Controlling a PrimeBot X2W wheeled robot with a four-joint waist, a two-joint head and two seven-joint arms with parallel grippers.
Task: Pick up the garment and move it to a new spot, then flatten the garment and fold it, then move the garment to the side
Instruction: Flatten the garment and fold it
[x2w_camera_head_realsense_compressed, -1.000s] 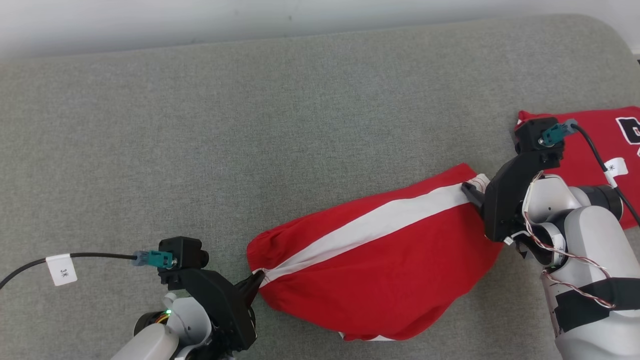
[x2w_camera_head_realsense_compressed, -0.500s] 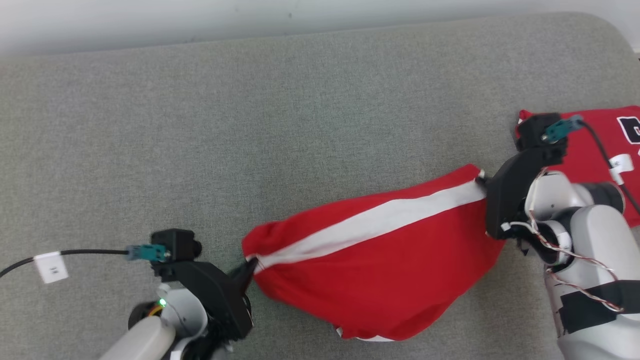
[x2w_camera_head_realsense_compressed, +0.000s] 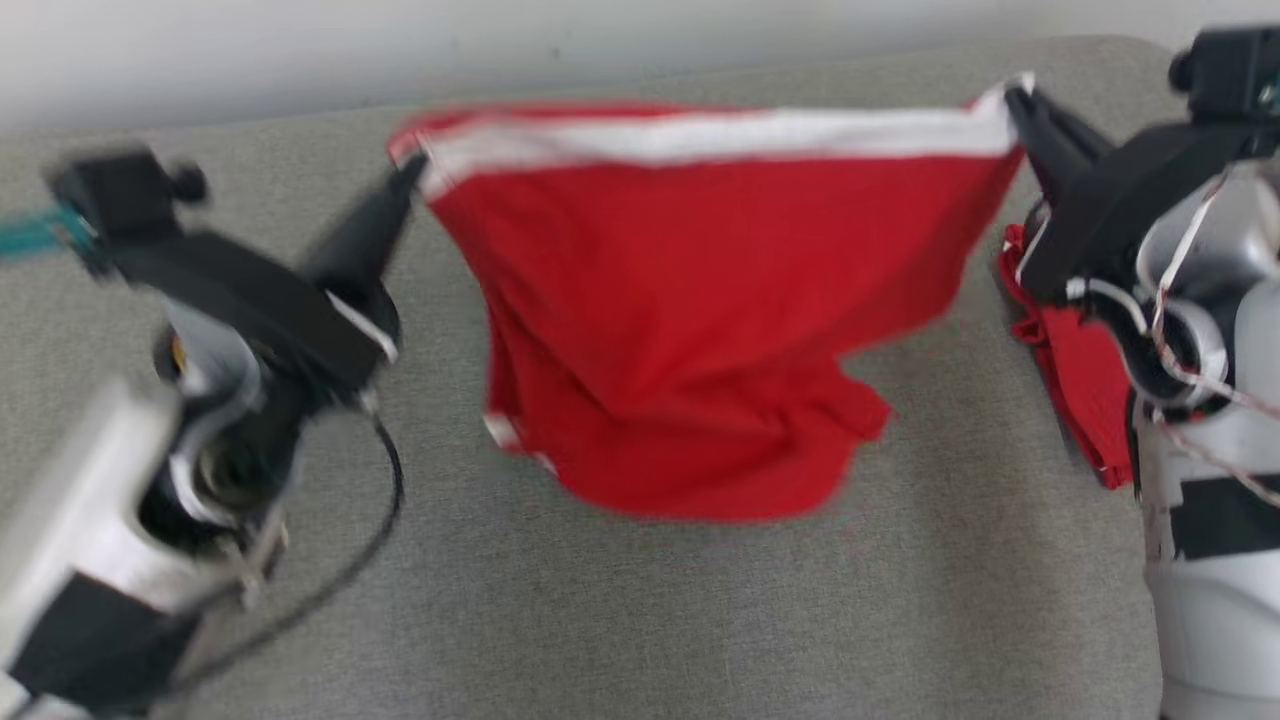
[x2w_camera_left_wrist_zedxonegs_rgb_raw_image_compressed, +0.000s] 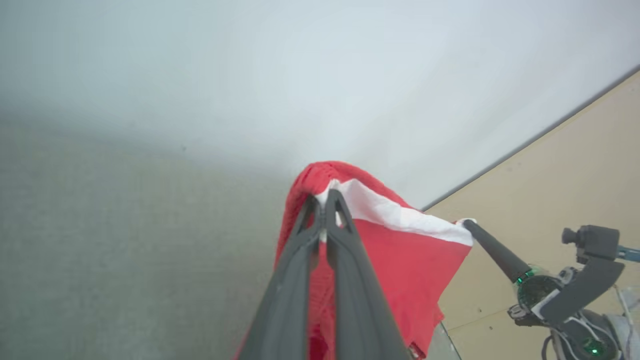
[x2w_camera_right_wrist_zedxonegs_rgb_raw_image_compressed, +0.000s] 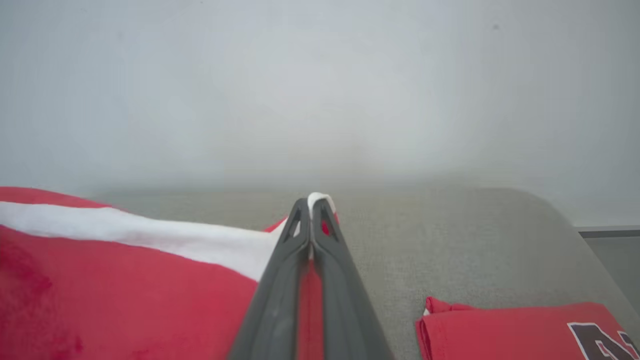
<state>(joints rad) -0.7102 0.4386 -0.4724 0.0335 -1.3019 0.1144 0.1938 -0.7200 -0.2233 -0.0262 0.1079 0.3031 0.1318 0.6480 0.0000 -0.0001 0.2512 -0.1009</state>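
Strung up above a grey woven cushion (x2w_camera_head_realsense_compressed: 640, 620) — a red cloth garment with a white band along its top edge (x2w_camera_head_realsense_compressed: 680, 330), pulled taut between its two upper corners, lower part hanging in loose folds. At one corner, left gripper (x2w_camera_head_realsense_compressed: 416, 168), jaws pinched tight on the white band. At the other, right gripper (x2w_camera_head_realsense_compressed: 1012, 92), likewise clamped on the band's end. Beside the right arm, lying on the cushion — a second, folded red garment with dark lettering (x2w_camera_right_wrist_zedxonegs_rgb_raw_image_compressed: 520, 330). Head view blurred.
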